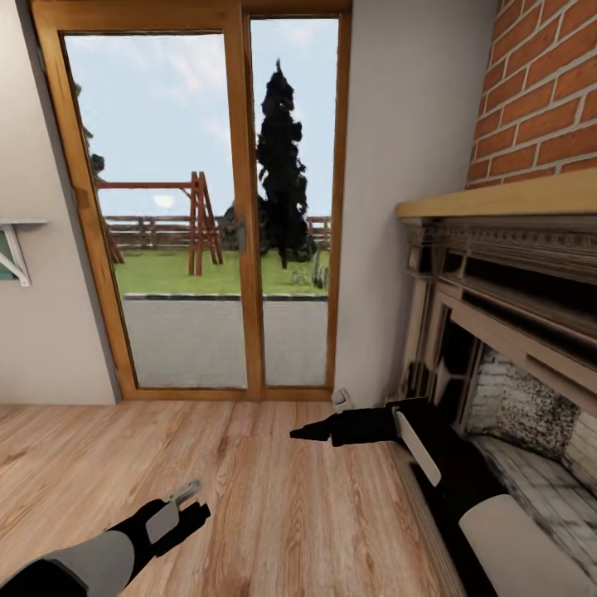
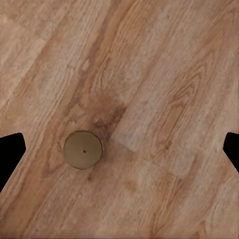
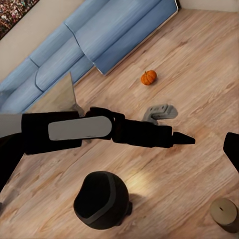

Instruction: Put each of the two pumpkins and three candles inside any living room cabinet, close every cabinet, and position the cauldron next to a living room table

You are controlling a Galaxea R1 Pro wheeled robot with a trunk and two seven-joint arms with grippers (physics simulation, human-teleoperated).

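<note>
The robot faces a wood-framed glass door [image 1: 203, 207] with a brick fireplace [image 1: 506, 356] off to its right, both arms held out over the plank floor [image 1: 274, 489].

The left gripper [image 1: 192, 497] hangs well above the boards with its two fingers spread wide apart and nothing between them. In the left wrist view, a short olive-tan candle [image 2: 82, 149] stands upright on the floor between the dark fingertips, nearer one of them and touching neither.

The right gripper [image 1: 300, 432] points toward the left arm's side, out in front of the fireplace hearth. Whether its fingers are parted or together I cannot tell; nothing shows in them.

In the right wrist view, the left arm [image 3: 99, 130] stretches across the picture. Beyond it one small orange pumpkin [image 3: 148, 77] sits on the floor, well away from both grippers and near the foot of a blue sofa [image 3: 94, 42]. The candle [image 3: 224, 213] shows again at the picture's edge, close to a dark fingertip.
</note>
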